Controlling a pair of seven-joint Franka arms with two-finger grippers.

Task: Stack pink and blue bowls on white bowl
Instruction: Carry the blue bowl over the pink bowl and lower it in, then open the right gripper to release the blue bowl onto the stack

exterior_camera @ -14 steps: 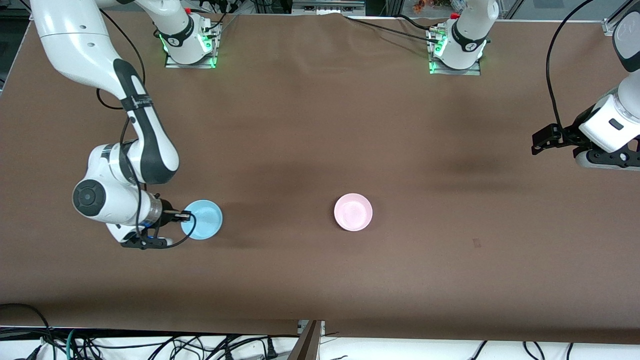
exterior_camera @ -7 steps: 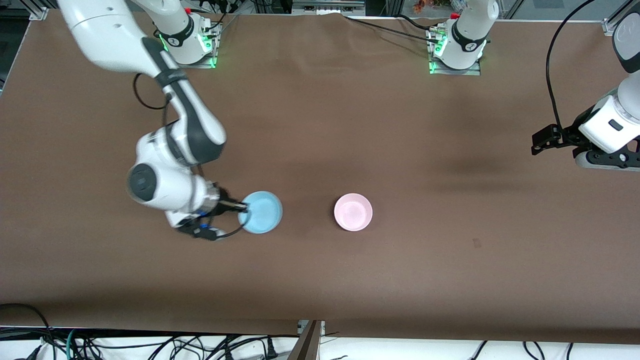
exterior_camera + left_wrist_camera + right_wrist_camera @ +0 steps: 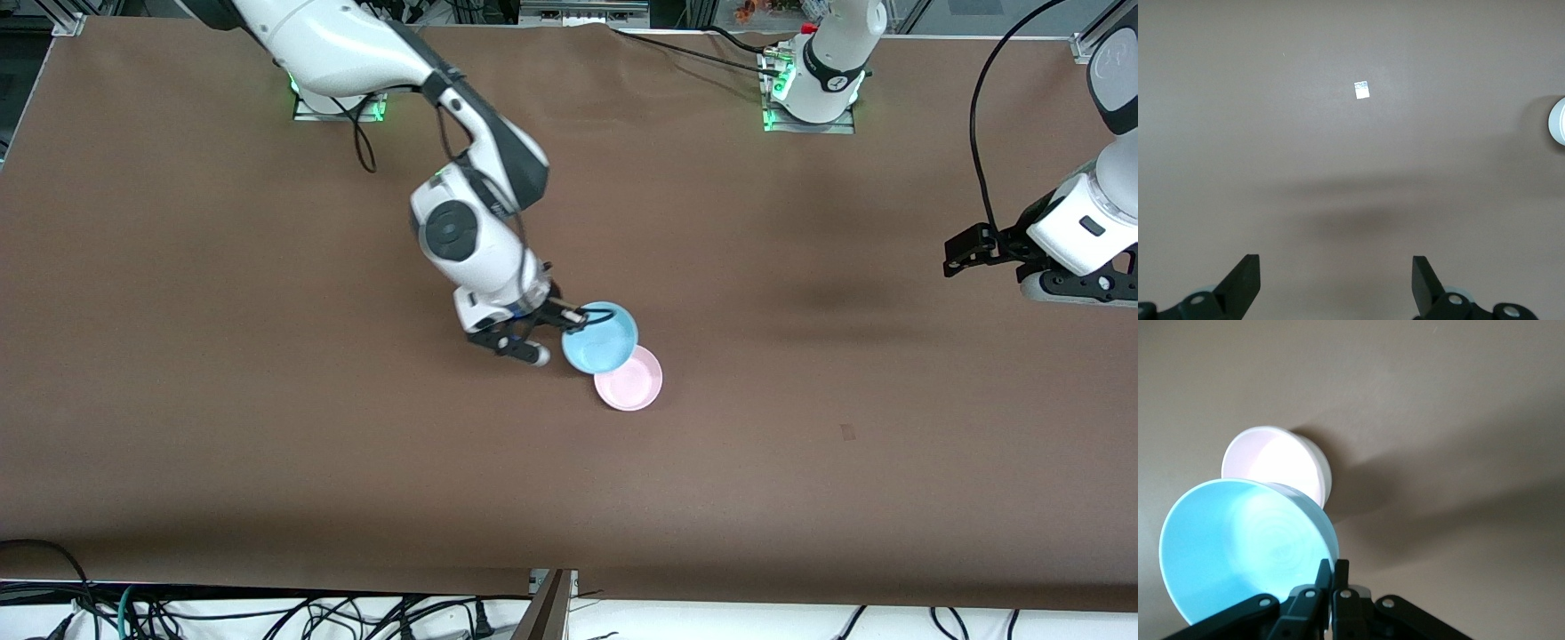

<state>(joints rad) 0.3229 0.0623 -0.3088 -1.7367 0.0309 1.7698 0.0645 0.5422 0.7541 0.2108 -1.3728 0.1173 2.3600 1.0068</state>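
Blue bowl (image 3: 601, 338), pinched by right tool (image 3: 576, 315), overlaps pink bowl (image 3: 630, 380).

We see only a white sliver of a round object (image 3: 1559, 121) at the left wrist view's edge, the rest cut off. The blue bowl (image 3: 600, 337) overlaps and hides part of the pink bowl (image 3: 632, 383); any bowl beneath it stays unseen.

Held bowl (image 3: 601, 338) hangs partly over the table's bowl (image 3: 631, 380).
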